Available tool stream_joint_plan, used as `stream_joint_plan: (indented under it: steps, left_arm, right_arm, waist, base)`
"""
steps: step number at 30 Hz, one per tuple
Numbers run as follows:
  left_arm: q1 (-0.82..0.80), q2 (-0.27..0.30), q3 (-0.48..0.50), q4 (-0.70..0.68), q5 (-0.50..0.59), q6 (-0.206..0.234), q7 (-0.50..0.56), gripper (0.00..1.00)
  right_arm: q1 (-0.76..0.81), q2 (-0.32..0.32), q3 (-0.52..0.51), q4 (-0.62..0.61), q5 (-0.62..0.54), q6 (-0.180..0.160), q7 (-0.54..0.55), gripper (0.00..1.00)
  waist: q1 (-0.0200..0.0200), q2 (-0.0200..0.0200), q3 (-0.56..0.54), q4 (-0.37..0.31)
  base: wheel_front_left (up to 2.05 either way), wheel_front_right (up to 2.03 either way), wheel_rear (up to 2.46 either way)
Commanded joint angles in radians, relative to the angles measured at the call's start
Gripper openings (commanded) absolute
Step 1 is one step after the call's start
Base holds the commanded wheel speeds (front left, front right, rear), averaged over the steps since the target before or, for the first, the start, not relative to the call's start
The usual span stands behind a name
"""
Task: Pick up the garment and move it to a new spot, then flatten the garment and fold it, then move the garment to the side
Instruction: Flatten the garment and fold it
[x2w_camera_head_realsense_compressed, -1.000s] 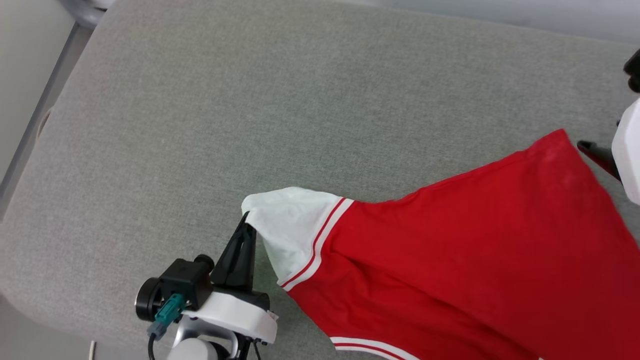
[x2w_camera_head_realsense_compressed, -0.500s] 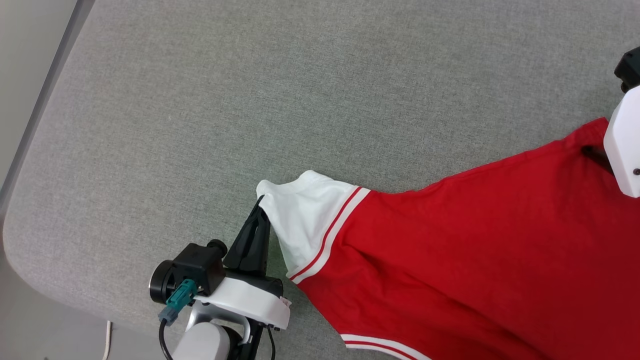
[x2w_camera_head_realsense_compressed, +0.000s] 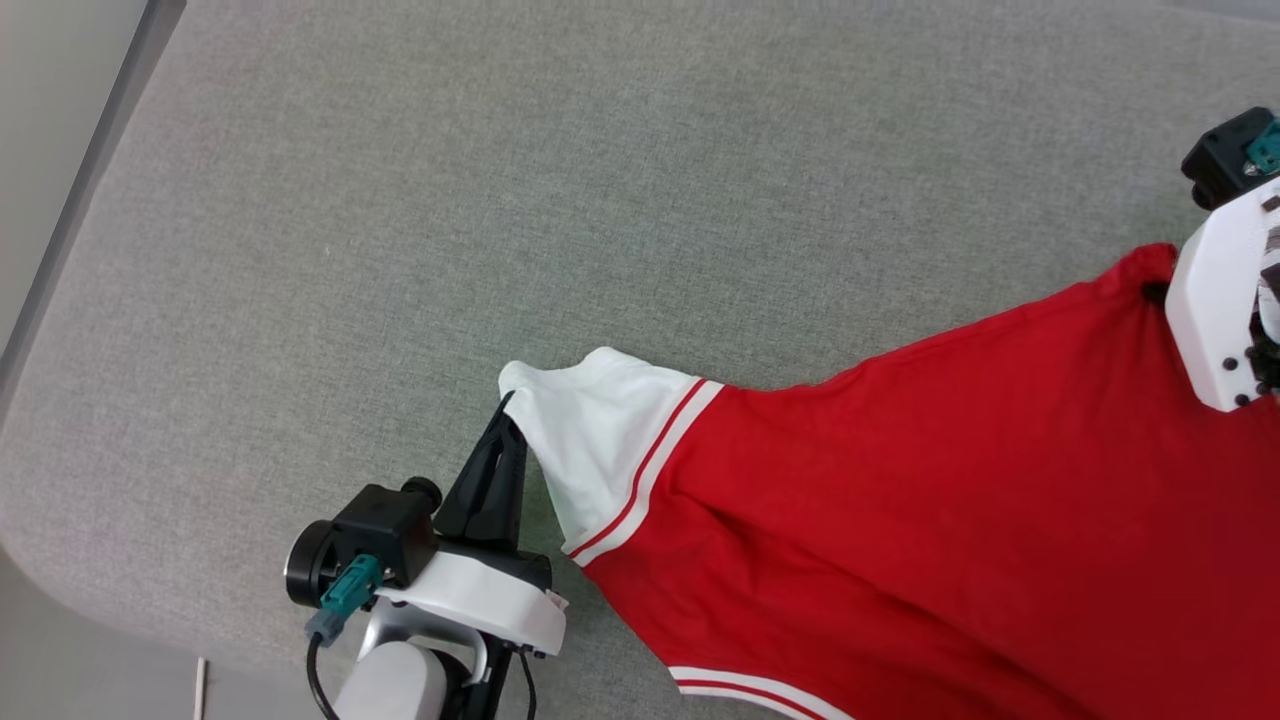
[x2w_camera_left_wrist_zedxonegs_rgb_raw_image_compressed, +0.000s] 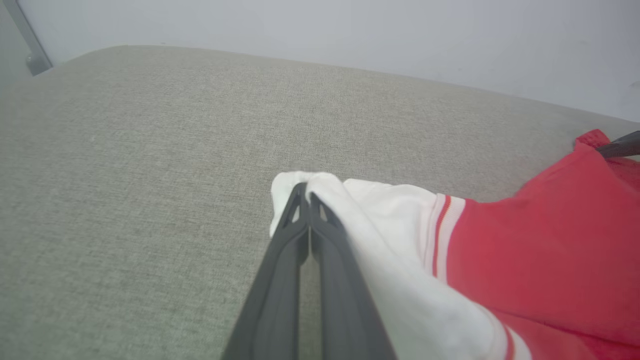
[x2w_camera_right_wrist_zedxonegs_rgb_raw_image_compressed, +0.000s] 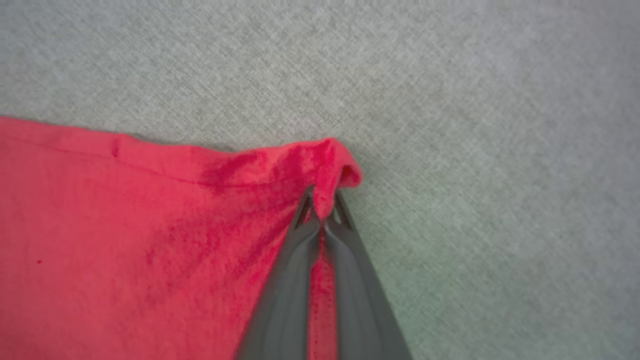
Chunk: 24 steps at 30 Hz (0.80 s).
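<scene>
The red jersey (x2w_camera_head_realsense_compressed: 950, 480) is stretched over the grey cushion (x2w_camera_head_realsense_compressed: 500, 200). Its white sleeve (x2w_camera_head_realsense_compressed: 600, 440) is pinched in the left gripper (x2w_camera_left_wrist_zedxonegs_rgb_raw_image_compressed: 306, 189), its red corner in the right gripper (x2w_camera_right_wrist_zedxonegs_rgb_raw_image_compressed: 324, 202).

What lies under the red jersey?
The grey padded surface runs beneath the jersey. Anything else below the cloth is covered.

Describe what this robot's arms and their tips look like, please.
The left end effector has two long, slim, dark grey fingers with triangular cut-outs near the tips, on a glossy white wrist shell carrying a black camera block, a teal plug and a black cable. The right end effector matches, its white shell dotted with dark screw holes.
</scene>
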<state>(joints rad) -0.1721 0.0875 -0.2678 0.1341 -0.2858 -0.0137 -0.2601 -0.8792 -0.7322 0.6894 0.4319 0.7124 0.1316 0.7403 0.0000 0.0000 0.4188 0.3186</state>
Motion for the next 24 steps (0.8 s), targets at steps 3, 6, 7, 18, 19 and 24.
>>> stream_joint_plan:
  steps: [3, 6, 7, 18, 19, 24]
  left_arm:
    - [0.003, 0.012, 0.014, 0.010, 0.010, -0.006, -0.007, 0.00]
    - [0.007, 0.025, 0.028, 0.017, 0.014, -0.010, -0.007, 0.00]
    - [0.008, 0.030, 0.034, 0.018, 0.017, -0.009, -0.007, 0.00]
    - [-0.086, 0.112, 0.083, -0.058, 0.026, -0.017, 0.010, 0.00]
    - [-0.104, 0.119, 0.089, -0.069, 0.025, -0.019, 0.016, 0.00]
    - [-0.224, 0.164, 0.111, -0.138, 0.032, -0.027, 0.057, 0.00]
  right_arm:
    - [-0.011, 0.017, 0.016, 0.021, 0.007, -0.002, -0.073, 0.00]
    - [-0.009, 0.028, 0.019, 0.024, 0.020, -0.002, -0.156, 0.00]
    - [-0.006, 0.029, 0.018, 0.025, 0.021, -0.002, -0.184, 0.00]
    - [0.051, 0.028, -0.065, -0.074, 0.059, -0.002, -0.435, 0.00]
    - [0.053, 0.031, -0.082, -0.088, 0.058, -0.002, -0.448, 0.00]
    - [0.054, 0.049, -0.180, -0.161, 0.038, -0.002, -0.492, 0.00]
  waist:
    - [0.0000, 0.0000, -0.040, -0.022]
    - [0.0000, 0.0000, -0.080, -0.041]
    - [0.0000, 0.0000, -0.093, -0.049]
    - [0.0000, 0.0000, -0.199, -0.133]
    - [0.0000, 0.0000, -0.205, -0.142]
    - [0.0000, 0.0000, -0.220, -0.178]
  base:
    - [0.00, 0.00, 0.00]
    - [0.00, 0.00, 0.00]
    - [0.00, 0.00, 0.00]
    - [0.00, 0.00, 0.00]
    - [0.00, 0.00, 0.00]
    - [0.00, 0.00, 0.00]
